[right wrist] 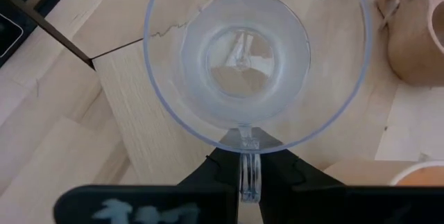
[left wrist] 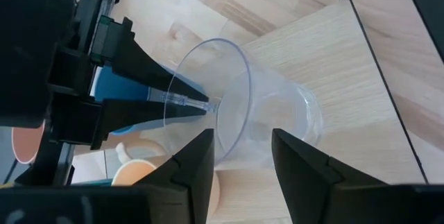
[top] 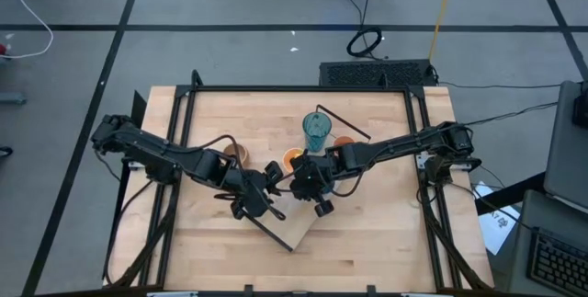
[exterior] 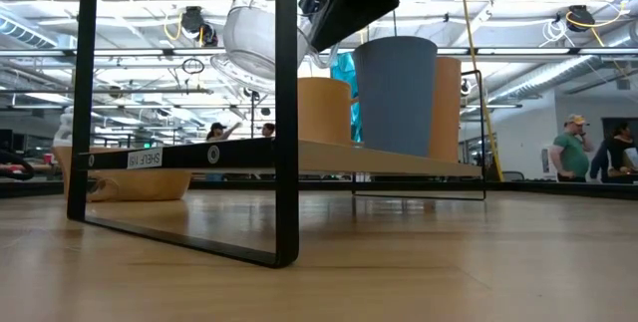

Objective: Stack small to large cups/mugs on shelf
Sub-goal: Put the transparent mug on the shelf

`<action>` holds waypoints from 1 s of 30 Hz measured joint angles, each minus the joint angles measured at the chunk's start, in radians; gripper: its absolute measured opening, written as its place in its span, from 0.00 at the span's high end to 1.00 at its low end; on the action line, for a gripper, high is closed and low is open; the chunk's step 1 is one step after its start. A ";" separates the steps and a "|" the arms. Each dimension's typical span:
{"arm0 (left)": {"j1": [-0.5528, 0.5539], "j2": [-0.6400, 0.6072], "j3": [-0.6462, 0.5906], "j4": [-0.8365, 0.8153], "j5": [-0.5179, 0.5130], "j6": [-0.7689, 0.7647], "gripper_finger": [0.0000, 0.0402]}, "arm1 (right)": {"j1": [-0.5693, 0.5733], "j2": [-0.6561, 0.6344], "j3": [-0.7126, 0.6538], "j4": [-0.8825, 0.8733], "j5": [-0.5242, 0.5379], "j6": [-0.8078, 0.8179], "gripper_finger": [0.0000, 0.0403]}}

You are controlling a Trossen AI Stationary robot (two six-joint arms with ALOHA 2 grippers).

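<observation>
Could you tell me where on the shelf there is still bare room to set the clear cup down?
The shelf is bare at its near end, beyond the two grippers. The right gripper, jaws shut on the clear cup's handle, holds it above that stretch. Its far end is crowded: teal tumbler, orange cups, blue cup.

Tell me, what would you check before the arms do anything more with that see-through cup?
1. Hold on the clear cup: ok. The right gripper has its jaws shut on the handle.
2. Cup off the shelf: ok. The low view shows it tilted in the air above the board.
3. Left gripper clear of the cup: cannot tell. Its jaws are open, close by the cup's side.
4. Room on the shelf: ok. There is bare board beside the blue cup.
5. All cups on the shelf: not ok. The tan mug seems to stand on the table.
</observation>
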State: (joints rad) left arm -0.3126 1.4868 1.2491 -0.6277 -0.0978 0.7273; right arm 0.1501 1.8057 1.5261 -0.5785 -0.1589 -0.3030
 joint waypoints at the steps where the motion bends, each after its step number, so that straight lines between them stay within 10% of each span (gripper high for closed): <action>1: 0.000 0.000 0.000 0.000 0.000 0.001 0.64 | 0.000 0.000 0.000 0.000 0.000 0.001 0.96; 19: -0.001 0.000 0.000 -0.007 0.008 0.091 0.96 | 0.000 0.000 0.000 -0.003 0.000 0.002 0.95; 30: -0.001 0.000 -0.002 -0.009 0.009 0.086 0.98 | 0.000 0.000 0.000 0.002 0.029 0.004 0.72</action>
State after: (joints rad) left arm -0.3134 1.4864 1.2476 -0.6368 -0.0891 0.8137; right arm 0.1501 1.8053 1.5257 -0.5761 -0.1296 -0.2987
